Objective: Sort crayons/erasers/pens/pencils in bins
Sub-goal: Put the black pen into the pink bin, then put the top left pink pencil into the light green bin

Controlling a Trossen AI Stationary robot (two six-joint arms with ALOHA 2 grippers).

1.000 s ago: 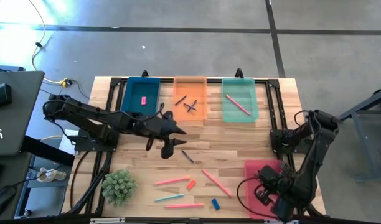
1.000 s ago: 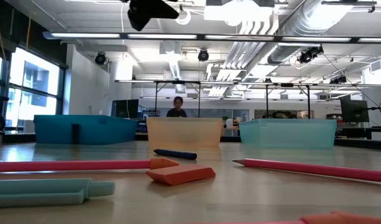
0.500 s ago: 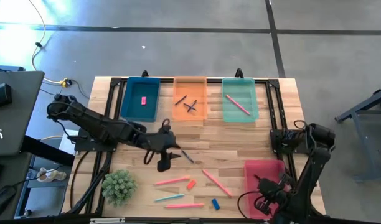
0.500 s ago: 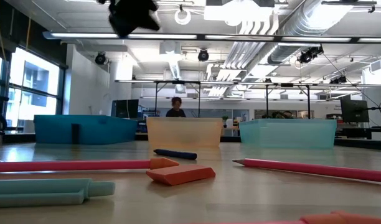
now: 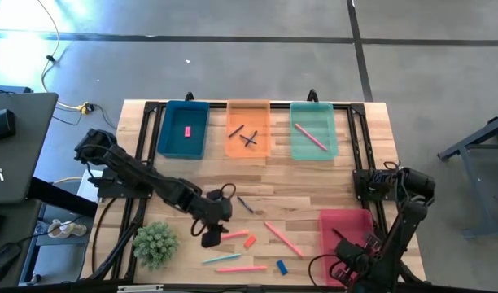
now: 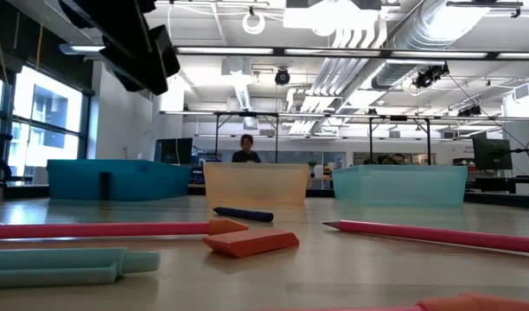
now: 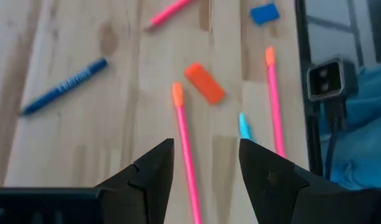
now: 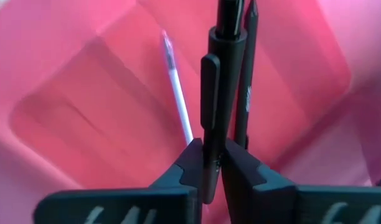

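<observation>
Bins: teal-blue, orange, lt green, red-pink; pencils pink.

Bright ceiling lights are glaring overhead, daylight is washing the floor's corner, and my near fingers are blurring.

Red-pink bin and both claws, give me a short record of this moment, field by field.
right claw: over the red-pink bin, shut on a black pen
red-pink bin contents: a pale pen and another dark one lying inside
left claw: open, holding nothing, above a pink pencil
near that pencil: orange-red eraser, blue eraser, blue crayon
orange bin: dark sticks
</observation>
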